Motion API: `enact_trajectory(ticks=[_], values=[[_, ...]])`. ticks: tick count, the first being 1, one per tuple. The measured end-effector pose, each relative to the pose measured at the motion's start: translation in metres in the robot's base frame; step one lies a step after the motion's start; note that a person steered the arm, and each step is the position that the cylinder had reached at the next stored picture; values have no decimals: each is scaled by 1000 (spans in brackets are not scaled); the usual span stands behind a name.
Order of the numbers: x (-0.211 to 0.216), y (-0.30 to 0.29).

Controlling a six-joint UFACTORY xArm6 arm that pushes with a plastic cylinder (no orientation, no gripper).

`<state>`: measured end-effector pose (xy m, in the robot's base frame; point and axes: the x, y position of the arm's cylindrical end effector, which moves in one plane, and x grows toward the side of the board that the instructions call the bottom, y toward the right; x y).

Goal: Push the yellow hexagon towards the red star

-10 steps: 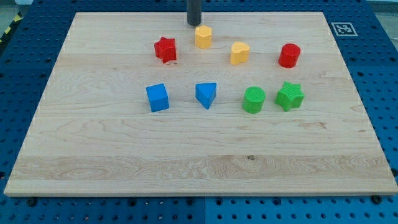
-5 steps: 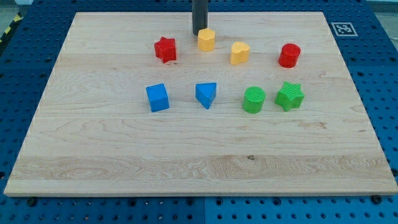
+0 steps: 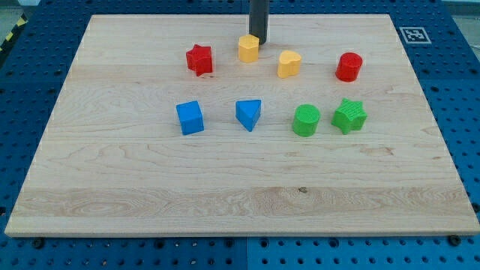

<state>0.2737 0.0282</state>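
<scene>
The yellow hexagon (image 3: 249,48) sits near the view's top centre of the wooden board. The red star (image 3: 199,59) lies to its left and slightly lower, with a gap between them. My tip (image 3: 259,42) is at the hexagon's upper right edge, touching or almost touching it. The dark rod rises from there out of the view's top.
A yellow heart (image 3: 289,64) and a red cylinder (image 3: 349,67) lie to the hexagon's right. A blue cube (image 3: 190,118), a blue triangle (image 3: 248,114), a green cylinder (image 3: 306,120) and a green star (image 3: 349,115) form a lower row. The board (image 3: 112,195) sits on a blue pegboard.
My tip has moved right, from the hexagon's upper left to its upper right. The hexagon has shifted slightly right and down. The other blocks have not moved.
</scene>
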Motion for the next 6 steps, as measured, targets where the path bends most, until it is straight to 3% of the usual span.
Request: enact_trajectory(ticks=[6], values=[[16,-21]])
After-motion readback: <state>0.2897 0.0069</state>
